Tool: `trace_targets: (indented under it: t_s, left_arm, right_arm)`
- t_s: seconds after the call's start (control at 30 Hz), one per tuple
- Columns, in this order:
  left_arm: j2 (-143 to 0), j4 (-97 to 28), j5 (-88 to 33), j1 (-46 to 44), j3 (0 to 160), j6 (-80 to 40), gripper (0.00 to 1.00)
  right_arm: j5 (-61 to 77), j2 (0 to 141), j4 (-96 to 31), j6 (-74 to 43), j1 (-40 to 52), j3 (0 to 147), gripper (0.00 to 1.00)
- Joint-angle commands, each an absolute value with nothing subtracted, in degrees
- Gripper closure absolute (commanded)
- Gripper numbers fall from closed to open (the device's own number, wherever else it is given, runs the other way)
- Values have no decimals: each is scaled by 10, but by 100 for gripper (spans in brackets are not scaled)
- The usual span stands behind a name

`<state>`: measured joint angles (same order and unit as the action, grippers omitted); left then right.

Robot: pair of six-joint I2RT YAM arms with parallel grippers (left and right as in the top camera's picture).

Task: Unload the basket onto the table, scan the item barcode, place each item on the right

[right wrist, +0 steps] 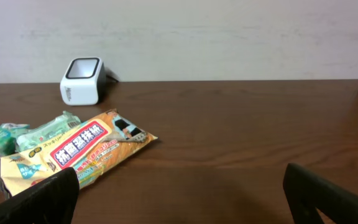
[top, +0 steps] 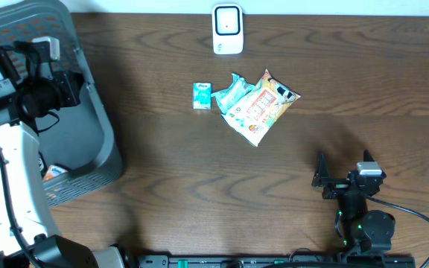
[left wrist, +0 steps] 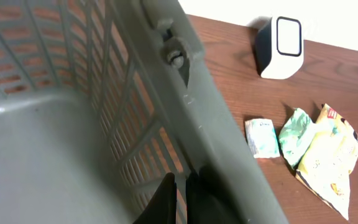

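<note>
Right gripper [top: 322,181], wide open and empty, rests at 5 o'clock from the snack packet [top: 263,108], which overlaps the crumpled green wrapper [top: 228,93], so a grasp may drag that along or hide its code from the scanner [top: 228,30] at 12 o'clock; left gripper [left wrist: 180,186], closed and empty, is over the basket [top: 97,100].

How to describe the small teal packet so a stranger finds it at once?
Find the white box-shaped scanner at the far edge of the dark wooden table. Three packets lie before it. The small teal-and-white packet is the one nearest the grey plastic basket, squarish, smaller than the crumpled green wrapper and orange snack bag.
</note>
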<state>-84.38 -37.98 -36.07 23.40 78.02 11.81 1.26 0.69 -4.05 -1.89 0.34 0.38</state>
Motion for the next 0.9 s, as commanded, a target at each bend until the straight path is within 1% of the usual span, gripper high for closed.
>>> trace_targets:
  t_s: [0.0, 0.03, 0.13, 0.2, 0.3, 0.37, 0.4, 0.43, 0.47, 0.6, 0.73, 0.87]
  left_arm:
    - [-836, -372, -352, 242, 806, 65, 71]
    - [-828, -370, -344, 249, 818, 30, 58]
    - [-803, -370, -338, 263, 842, -31, 56]
    - [-776, -371, -338, 265, 845, -53, 51]
    - [-732, -380, -339, 263, 845, -84, 51]
    - [-709, -388, -339, 263, 845, -96, 70]
    - [-699, -396, -339, 263, 845, -112, 74]
    - [-690, -400, -341, 263, 844, -122, 81]
    - [-679, -409, -357, 262, 845, -138, 92]
    - [-667, -459, -437, 234, 844, -139, 93]
    - [-685, -541, -415, 159, 839, -139, 92]
    - [-719, -580, -371, 81, 836, -139, 93]
  right_arm:
    - [10, 4, -43, -12, 5, 3, 1]
    - [10, 4, -43, -12, 5, 3, 1]
    - [10, 4, -43, -12, 5, 3, 1]
    - [10, 4, -43, -12, 5, 3, 1]
    - [10, 4, -43, -12, 5, 3, 1]
    - [10, 4, -43, -12, 5, 3, 1]
    - [10, 4, -43, -12, 5, 3, 1]
    - [10, 4, -43, -12, 5, 3, 1]
    - [10, 4, -43, -12, 5, 3, 1]
    - [10, 4, -43, -12, 5, 3, 1]
    - [10, 4, -43, -12, 5, 3, 1]
    - [10, 4, -43, -12, 5, 3, 1]
